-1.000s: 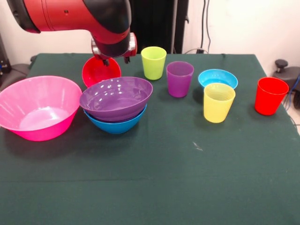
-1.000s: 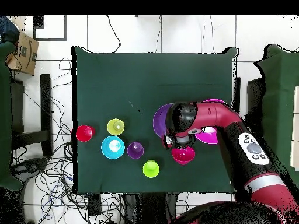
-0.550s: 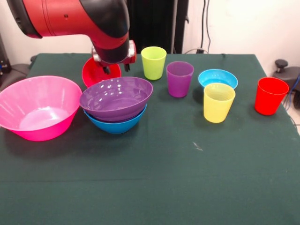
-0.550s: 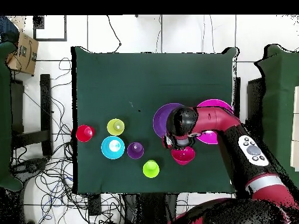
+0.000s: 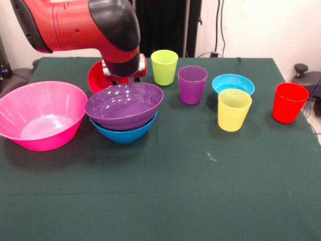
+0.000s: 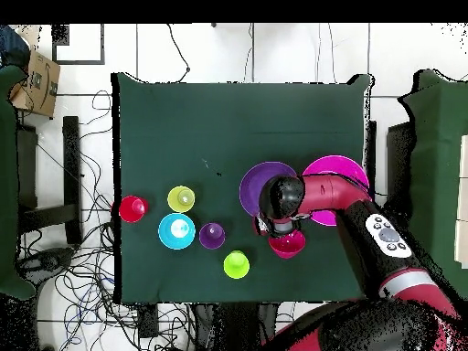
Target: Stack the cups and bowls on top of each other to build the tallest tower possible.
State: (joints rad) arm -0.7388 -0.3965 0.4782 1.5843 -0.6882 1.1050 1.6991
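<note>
Front view puts the claw (image 5: 122, 76) low behind the purple bowl (image 5: 124, 104), at the red bowl (image 5: 100, 76); its fingers are hidden, so I cannot tell whether it grips. The tower so far is purple bowl nested in blue bowl (image 5: 123, 132). If the red bowl is next, probably pinch its rim squarely, lift clear of the purple rim, then set it centred. No legible writing on any cup or bowl.
</note>
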